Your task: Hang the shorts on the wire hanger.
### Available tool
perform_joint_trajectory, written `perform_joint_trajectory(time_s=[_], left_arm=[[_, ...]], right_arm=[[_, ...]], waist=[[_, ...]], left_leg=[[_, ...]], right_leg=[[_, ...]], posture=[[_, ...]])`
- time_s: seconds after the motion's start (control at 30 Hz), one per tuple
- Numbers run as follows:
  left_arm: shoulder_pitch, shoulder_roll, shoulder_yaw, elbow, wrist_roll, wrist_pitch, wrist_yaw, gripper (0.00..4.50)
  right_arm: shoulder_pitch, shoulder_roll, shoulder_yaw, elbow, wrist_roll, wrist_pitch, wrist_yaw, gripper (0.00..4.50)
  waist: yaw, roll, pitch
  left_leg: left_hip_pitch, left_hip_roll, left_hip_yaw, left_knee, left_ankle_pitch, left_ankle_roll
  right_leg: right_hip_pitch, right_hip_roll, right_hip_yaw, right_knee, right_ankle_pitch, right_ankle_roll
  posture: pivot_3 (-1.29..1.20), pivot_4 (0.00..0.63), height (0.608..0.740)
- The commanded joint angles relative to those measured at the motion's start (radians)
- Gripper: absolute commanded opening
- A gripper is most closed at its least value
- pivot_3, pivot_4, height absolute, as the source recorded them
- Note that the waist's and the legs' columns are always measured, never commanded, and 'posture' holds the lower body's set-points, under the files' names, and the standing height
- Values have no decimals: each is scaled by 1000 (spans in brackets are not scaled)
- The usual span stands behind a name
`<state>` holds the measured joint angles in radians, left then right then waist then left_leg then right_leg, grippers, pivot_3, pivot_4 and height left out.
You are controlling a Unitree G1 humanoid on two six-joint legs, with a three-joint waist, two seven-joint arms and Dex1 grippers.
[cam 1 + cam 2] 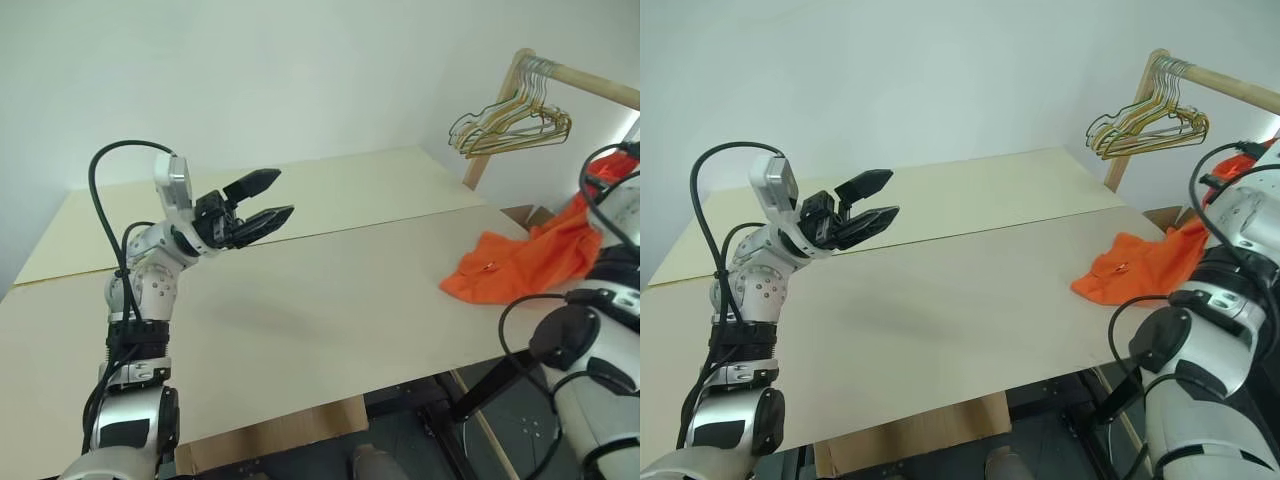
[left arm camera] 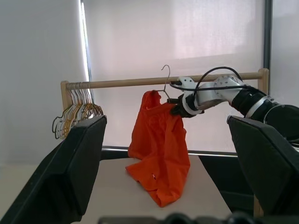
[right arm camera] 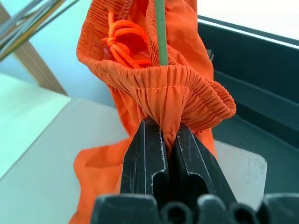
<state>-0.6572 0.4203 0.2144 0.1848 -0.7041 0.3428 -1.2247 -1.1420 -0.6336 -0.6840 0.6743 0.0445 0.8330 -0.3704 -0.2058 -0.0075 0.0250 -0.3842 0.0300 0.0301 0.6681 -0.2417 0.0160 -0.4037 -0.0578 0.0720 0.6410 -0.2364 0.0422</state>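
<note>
A: From my seat the table (image 1: 300,290) spans mid-frame, with the shorts (image 2: 159,144) hanging at frame right, hem on its top.

B: Yep. My right gripper (image 3: 169,140) pinches their waistband, the wire hanger (image 2: 164,81) poking out above. Left gripper (image 1: 262,205), upper left, is gaping, holding nothing.

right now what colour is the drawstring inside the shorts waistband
Bright orange, matching the shorts; the drawstring shows best in the right wrist view.

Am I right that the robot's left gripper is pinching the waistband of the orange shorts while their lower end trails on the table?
Not quite: the right gripper is pinching the waistband of the orange shorts, as the right wrist view shows. The left gripper hangs open and empty over the table. The lower end does trail there.
</note>
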Motion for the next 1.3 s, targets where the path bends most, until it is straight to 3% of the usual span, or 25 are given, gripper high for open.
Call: perform_joint_trajectory(time_s=[0.03,0.43,1.3], left_arm=[[-4,13,-5,-42,9,-17,13,4486],[3,26,-12,-53,13,-15,22,4486],[21,18,-22,-60,13,-16,48,4486]], right_arm=[[-76,-61,0,101,33,-108,-17,0],[-163,-166,-62,400,195,-230,-82,0],[-128,-224,-15,560,295,-360,-89,0]], waist=[[0,0,0],[1,0,0],[19,0,2]], left_leg=[[0,0,0,0,0,0],[0,0,5,-1,0,0],[0,0,7,-2,0,0]], right_leg=[[0,0,0,0,0,0],[0,0,1,-1,0,0],[1,0,1,-7,0,0]], posture=[[-97,0,740],[-89,0,740],[-80,0,740]])
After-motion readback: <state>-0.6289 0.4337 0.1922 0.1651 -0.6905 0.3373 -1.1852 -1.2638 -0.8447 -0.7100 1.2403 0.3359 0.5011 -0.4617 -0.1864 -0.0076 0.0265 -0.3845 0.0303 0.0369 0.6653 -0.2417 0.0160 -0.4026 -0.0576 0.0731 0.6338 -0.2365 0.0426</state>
